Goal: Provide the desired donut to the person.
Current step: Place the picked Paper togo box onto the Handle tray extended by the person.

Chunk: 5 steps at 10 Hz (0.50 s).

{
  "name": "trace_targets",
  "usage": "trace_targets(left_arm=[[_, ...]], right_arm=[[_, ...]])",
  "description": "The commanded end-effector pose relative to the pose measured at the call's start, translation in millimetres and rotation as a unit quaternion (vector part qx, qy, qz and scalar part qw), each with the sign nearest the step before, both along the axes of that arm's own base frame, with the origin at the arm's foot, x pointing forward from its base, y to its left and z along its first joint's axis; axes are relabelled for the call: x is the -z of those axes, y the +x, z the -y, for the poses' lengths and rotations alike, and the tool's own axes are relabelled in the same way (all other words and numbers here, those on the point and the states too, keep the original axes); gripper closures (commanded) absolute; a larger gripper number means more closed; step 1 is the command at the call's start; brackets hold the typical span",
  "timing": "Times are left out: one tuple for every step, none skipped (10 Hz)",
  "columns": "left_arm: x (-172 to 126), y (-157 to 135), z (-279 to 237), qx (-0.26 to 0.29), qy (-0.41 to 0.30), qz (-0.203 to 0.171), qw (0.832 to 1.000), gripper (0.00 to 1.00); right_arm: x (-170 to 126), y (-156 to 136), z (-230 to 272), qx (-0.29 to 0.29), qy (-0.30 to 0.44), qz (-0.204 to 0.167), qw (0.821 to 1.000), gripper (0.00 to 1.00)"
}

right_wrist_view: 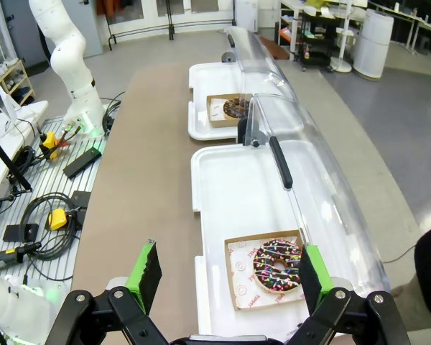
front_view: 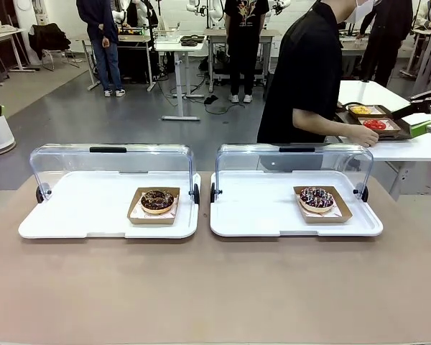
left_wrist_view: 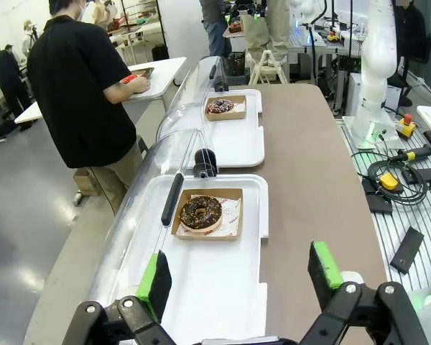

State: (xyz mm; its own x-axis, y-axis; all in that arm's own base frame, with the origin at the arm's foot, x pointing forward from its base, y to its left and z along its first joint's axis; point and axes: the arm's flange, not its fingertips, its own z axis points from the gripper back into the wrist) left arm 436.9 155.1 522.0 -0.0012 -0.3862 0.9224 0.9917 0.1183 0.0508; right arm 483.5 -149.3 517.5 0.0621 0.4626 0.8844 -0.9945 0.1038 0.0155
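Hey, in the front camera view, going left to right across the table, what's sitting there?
Left white tray → chocolate donut in its cardboard holder → right white tray → sprinkled donut in its cardboard holder.

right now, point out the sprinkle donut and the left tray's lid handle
sprinkle donut (front_view: 317, 198), front view, its frosted top
left tray's lid handle (front_view: 108, 149), front view, middle of the black bar
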Motion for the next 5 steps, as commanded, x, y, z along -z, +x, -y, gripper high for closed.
trace_targets(left_arm=[[-2.1, -2.3, 0.7, -0.002, 0.0, 0.004, 1.0, 0.0], [-2.1, -2.3, 0.7, -0.002, 0.0, 0.004, 1.0, 0.0], [-2.1, -2.3, 0.7, -0.002, 0.0, 0.004, 1.0, 0.0], [-2.1, -2.3, 0.7, -0.002, 0.0, 0.004, 1.0, 0.0], [-2.1, -2.3, 0.7, -0.002, 0.0, 0.004, 1.0, 0.0]], right_arm=[[0.6, 1.1, -0.7, 0.003, -0.001, -0.001, 1.0, 0.0], [0.6, 1.1, -0.7, 0.003, -0.001, -0.001, 1.0, 0.0], [0.6, 1.1, -0.7, 0.003, -0.001, -0.001, 1.0, 0.0], [0.6, 1.1, -0.7, 0.003, -0.001, -0.001, 1.0, 0.0], [0.6, 1.1, -0.7, 0.003, -0.001, -0.001, 1.0, 0.0]])
